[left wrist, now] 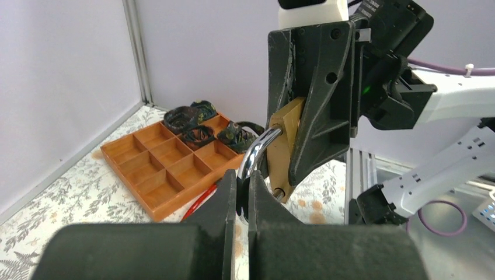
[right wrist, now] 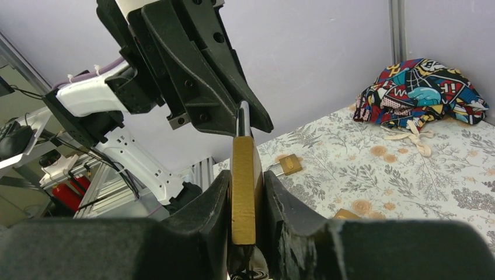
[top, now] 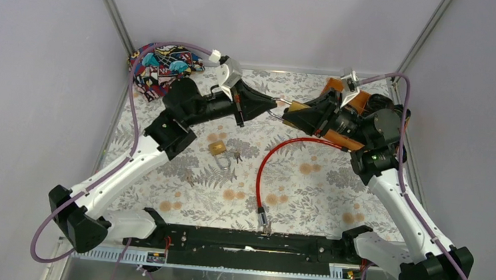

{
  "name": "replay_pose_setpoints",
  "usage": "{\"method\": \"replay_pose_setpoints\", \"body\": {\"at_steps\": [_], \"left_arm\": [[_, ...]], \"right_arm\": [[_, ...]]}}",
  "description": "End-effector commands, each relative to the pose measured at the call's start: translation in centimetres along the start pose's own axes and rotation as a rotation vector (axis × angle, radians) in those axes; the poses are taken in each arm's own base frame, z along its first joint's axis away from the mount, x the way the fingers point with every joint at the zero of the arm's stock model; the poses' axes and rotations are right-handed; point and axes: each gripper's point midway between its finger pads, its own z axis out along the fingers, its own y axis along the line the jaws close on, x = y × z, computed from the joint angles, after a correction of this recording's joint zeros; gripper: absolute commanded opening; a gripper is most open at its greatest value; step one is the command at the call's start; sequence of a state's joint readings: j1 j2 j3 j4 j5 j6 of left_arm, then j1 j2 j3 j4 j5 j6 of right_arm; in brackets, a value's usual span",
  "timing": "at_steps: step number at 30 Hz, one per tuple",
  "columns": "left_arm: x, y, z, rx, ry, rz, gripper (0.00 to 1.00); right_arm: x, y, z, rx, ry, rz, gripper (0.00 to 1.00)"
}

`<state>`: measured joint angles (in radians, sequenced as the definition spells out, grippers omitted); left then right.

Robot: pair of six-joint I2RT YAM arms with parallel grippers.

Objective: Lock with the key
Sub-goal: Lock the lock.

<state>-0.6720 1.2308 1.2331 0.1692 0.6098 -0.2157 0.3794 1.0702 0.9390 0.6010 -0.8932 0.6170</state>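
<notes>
A brass padlock [top: 296, 108] hangs in the air between the two arms at the back middle. My right gripper [right wrist: 245, 175] is shut on its brass body [right wrist: 244, 186], edge up. My left gripper [left wrist: 242, 178] is shut on its silver shackle [left wrist: 257, 149], which curves up into the body [left wrist: 283, 154]. In the top view the left gripper [top: 269, 104] and right gripper [top: 301, 115] meet tip to tip. A bunch of keys [top: 232, 157] lies on the table beside a second brass padlock [top: 216, 148]. No key is in either gripper.
A red cable [top: 267, 161] loops over the middle of the flowered table. An orange compartment tray [left wrist: 169, 163] with dark bands stands at the back right. A colourful cloth [top: 161, 66] lies at the back left. The second padlock also shows in the right wrist view [right wrist: 289, 164].
</notes>
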Motion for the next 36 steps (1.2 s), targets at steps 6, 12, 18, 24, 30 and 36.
{"method": "replay_pose_setpoints", "body": {"at_steps": [6,12,18,24,30,36], "left_arm": [[9.9,-13.4,2.5,0.496,0.152,-0.219,0.00],[11.4,-16.0,3.2,0.598,0.180,-0.212,0.00],[7.5,-18.4,3.9,0.702,0.054,-0.134,0.00],[8.9,-20.9,4.4,0.763,0.103,-0.156,0.00],[9.4,-22.5,4.8,0.818,0.118,-0.181,0.00],[7.9,-21.0,4.2,0.785,0.077,-0.144,0.00]], "right_arm": [[-2.9,-1.1,1.8,0.095,-0.142,0.071,0.00],[-4.2,-2.9,1.2,0.138,-0.136,0.049,0.00],[-1.4,-5.1,0.6,0.181,-0.094,0.107,0.00],[-1.8,-5.3,0.9,0.181,-0.087,0.084,0.00],[-3.2,-5.1,1.6,0.161,-0.085,0.056,0.00],[-3.8,-4.3,0.2,0.164,-0.071,0.024,0.00]]}}
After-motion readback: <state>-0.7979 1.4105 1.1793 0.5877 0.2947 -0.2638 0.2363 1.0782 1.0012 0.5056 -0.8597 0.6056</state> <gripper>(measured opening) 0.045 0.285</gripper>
